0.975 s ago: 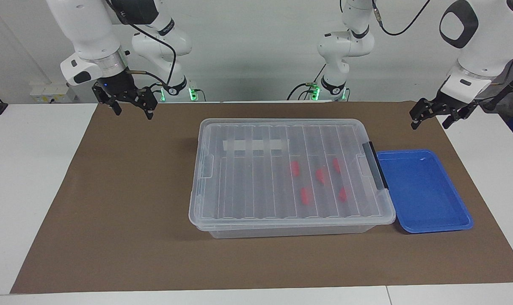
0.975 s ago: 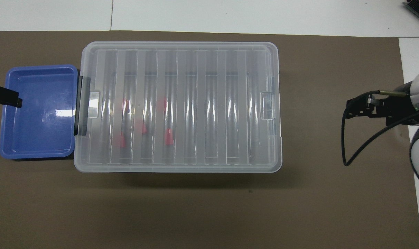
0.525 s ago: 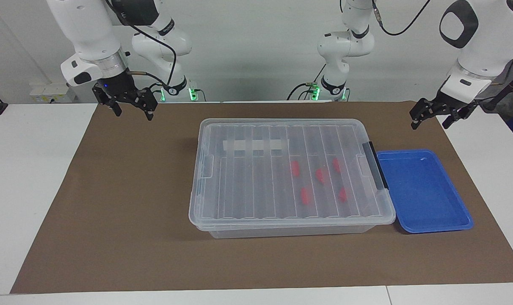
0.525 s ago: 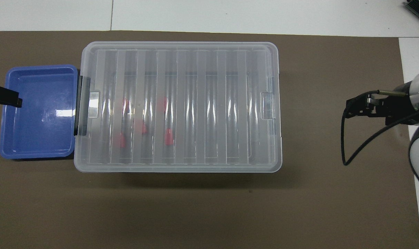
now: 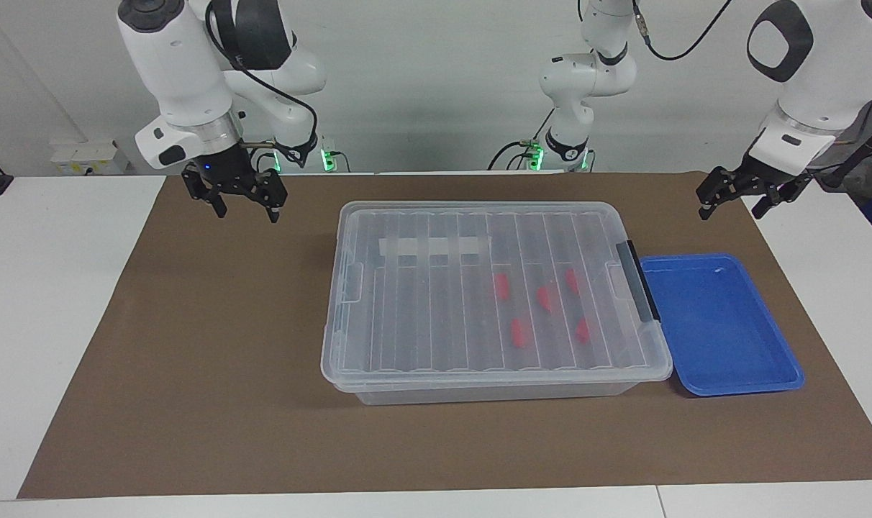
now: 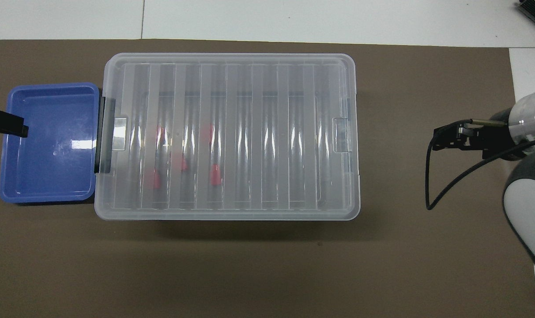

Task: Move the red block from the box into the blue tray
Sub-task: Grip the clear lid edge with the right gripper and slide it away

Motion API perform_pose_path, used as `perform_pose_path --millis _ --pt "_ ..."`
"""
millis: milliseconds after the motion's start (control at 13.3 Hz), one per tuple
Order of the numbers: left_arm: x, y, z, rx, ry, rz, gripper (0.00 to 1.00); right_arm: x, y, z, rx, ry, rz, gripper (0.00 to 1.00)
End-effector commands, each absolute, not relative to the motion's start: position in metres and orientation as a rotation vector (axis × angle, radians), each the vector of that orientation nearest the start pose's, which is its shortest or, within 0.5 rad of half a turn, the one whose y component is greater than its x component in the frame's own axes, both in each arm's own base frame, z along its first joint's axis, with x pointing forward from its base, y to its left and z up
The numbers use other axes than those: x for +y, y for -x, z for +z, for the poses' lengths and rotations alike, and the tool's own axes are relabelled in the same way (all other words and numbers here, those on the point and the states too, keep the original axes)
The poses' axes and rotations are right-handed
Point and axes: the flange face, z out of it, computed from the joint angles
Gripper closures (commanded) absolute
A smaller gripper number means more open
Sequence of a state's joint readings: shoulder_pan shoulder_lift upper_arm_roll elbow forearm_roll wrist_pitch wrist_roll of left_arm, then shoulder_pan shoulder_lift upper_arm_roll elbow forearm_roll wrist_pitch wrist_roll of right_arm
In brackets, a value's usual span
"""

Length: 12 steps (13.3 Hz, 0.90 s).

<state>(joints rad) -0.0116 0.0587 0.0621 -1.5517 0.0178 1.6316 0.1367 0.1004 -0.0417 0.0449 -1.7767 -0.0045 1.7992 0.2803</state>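
Right hand: open, empty, over the mat beside the lidded box; left hand open, waiting; step: approach; next: unlatch lid.

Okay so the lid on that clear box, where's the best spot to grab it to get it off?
Probably the lid's short ends. The end beside the blue tray has a black clip holding it down; the other has a clear tab. Release the clip first, coming from above at the tray end, nearest the open left claw. The open right claw could take the tab end.
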Motion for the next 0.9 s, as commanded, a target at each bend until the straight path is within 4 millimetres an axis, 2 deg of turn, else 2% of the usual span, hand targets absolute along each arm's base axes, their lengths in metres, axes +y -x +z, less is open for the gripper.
perform_pose_path --millis 0,150,375,525,825 --pt "0.031 -0.572 0.608 0.121 3.124 -0.024 0.00 0.100 -0.555 0.545 0.155 3.117 -0.131 0.01" --pt "0.031 -0.572 0.608 0.121 3.124 -0.024 0.00 0.133 -0.560 0.532 0.170 3.110 -0.164 0.01" --pt "0.031 -0.572 0.608 0.121 3.124 -0.024 0.00 0.159 -0.574 0.509 0.215 3.092 -0.216 0.01" --pt "0.031 -0.572 0.608 0.121 3.124 -0.024 0.00 0.169 -0.583 0.493 0.183 3.111 -0.239 0.01" --pt "0.031 -0.572 0.608 0.121 3.124 -0.024 0.00 0.174 -0.579 0.475 0.174 3.135 -0.192 0.01"
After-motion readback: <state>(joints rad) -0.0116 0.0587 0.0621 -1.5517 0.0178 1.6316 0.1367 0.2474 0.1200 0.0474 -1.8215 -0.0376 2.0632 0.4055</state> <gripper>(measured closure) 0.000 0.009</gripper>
